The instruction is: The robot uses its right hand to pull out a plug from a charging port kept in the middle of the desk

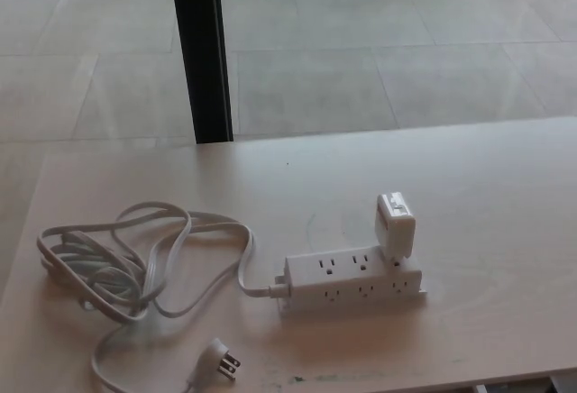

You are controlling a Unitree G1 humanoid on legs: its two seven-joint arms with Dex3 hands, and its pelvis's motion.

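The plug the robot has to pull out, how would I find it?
Look at the desk, then the white power strip near its middle. The plug is the chunky white cube standing on the strip's right end, unlike the small flat pronged plug lying loose on the cord.

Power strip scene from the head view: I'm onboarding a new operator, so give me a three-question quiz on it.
1. True or false: the white adapter is plugged into the power strip.
2. Where does the strip's own cord plug lie? A) in a wall socket B) loose on the desk C) in a hand
3. On which side of the strip is the coiled cord?

Key: 1 true; 2 B; 3 the robot's left. Neither robot hand is in view.
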